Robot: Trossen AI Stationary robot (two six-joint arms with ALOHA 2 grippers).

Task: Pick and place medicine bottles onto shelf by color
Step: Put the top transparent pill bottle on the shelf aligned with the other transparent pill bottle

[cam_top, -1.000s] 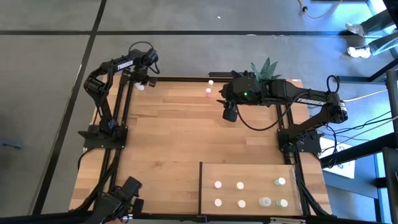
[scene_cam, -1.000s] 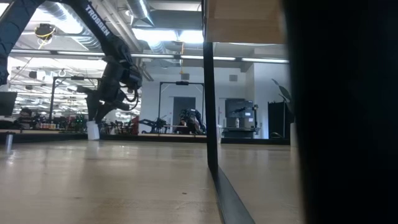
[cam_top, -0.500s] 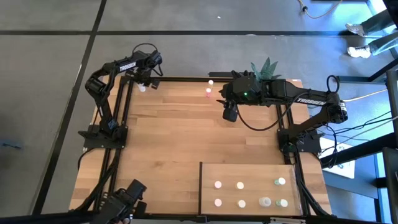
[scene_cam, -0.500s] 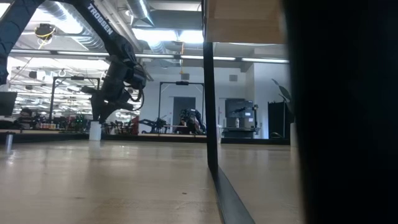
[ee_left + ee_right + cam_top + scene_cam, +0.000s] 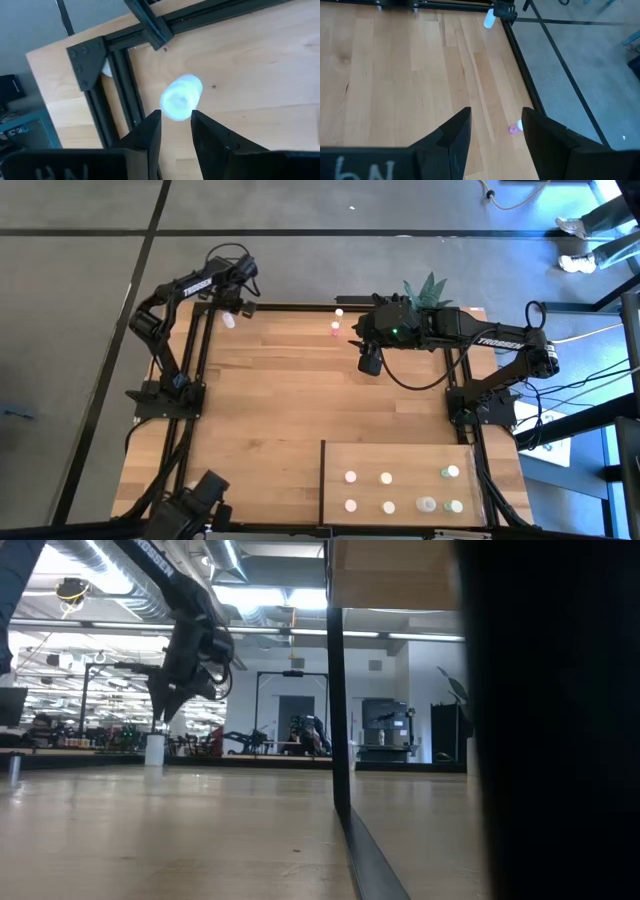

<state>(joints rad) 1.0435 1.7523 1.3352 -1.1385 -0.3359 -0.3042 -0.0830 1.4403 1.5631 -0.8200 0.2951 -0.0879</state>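
Observation:
A whitish medicine bottle stands upright on the table's far left corner; it also shows in the low view and the left wrist view. My left gripper hangs open above it, touching nothing; its fingertips frame the bottle from above. My right gripper is open and empty over the far middle of the table. A pink bottle and a white one stand near the far edge. The pale shelf at the near right holds several bottles.
A green plant stands at the far edge behind the right arm. Dark frame rails run along the table's left and right sides. The shelf's dark edge rises close in the low view. Bare planks lie between the arms.
My left gripper has risen above the whitish bottle and drawn a little toward the far edge. The bottle stays standing on the table at the far left corner.

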